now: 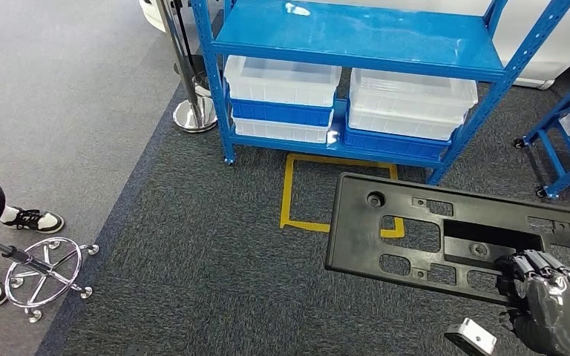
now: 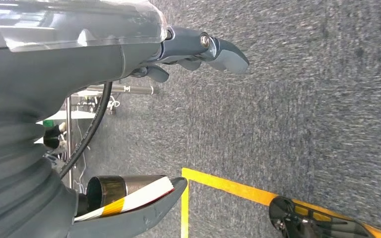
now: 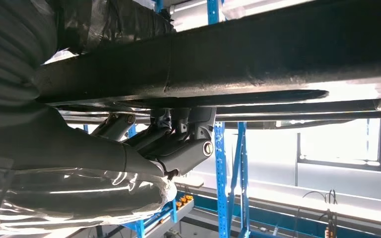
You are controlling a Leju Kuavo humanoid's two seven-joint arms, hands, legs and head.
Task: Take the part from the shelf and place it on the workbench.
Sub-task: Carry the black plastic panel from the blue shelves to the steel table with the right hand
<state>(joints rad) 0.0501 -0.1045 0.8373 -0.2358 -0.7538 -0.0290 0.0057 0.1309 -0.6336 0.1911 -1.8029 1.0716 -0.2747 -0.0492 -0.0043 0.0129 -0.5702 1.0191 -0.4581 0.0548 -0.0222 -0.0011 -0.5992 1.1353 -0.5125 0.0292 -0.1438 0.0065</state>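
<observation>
Grey carpet and a blue shelf [image 1: 356, 44] are lying ahead of the right hand [image 1: 545, 300], which is gripping the black part [image 1: 445, 237] by its near edge, flat, ready for carrying. The left hand [image 2: 198, 54] is hanging, holding nothing, fingers loosely apart.

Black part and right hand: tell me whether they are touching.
Touching. In the head view the right hand grips the lower edge of the black part, with its fingers lying over the face; the right wrist view shows fingers pressed against its upper face.

bins [image 1: 282, 80] on shelf [image 1: 356, 33], stool [image 1: 41, 271] left, part [image 1: 445, 230] in right hand [image 1: 545, 297]
</observation>
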